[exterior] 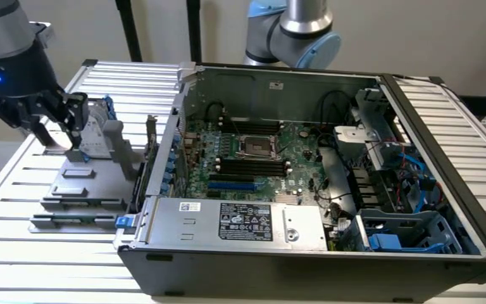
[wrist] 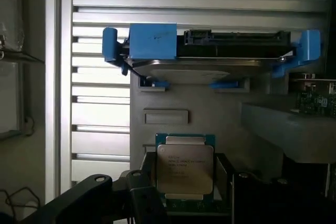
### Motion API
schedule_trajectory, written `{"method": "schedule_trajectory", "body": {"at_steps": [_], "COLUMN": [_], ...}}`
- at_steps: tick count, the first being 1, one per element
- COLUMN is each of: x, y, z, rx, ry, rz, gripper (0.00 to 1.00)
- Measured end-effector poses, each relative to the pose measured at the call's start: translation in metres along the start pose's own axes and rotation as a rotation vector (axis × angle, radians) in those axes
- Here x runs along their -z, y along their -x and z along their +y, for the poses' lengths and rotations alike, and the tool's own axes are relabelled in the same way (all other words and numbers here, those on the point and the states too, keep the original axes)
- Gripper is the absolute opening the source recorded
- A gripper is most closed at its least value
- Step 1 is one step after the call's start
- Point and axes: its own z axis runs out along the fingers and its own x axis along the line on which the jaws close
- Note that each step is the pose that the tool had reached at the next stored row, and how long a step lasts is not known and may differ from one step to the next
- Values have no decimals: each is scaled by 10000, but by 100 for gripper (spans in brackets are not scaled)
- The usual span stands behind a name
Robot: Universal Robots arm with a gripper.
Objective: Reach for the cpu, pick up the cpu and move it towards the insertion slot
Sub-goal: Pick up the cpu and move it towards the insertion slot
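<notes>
Exterior view, clock directions taken from the centre of the open computer case.

- The hand hangs at 9 o'clock of the case, over a grey fixture that lies on the slatted surface. The jaws are closed on the cpu, holding it.
- Fixture contents: a hard drive in blue rails stands on edge at the far end. The cpu is held above the fixture, silvery top up, with a green rim showing on two sides. A raised grey bar sits between the drive and the cpu.
- In the wrist view the cpu sits between the dark parts of the hand. They are in contact with it.
- Case contents: a green motherboard lies on the case floor. The insertion slot, with its silver frame and dark centre, is near the middle of the board and has nothing in it.
- Black memory slots run at 12 and 6 o'clock of the insertion slot. A blue expansion slot is at about 7 o'clock of it.
- A labelled power supply lies along the case wall at 6 o'clock. A blue drive cage with cables sits at 4 o'clock.
- The cpu and the insertion slot are well apart, with the case wall between them.
</notes>
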Motion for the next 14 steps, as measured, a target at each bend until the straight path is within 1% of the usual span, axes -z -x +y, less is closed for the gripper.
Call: {"method": "schedule_trajectory", "body": {"at_steps": [3, 5, 14], "x": [137, 226, 640], "y": [68, 132, 537], "z": [3, 5, 8], "rx": [0, -1, -2], "ry": [0, 0, 1], "rz": [2, 5, 44], "gripper": [54, 54, 54]}}
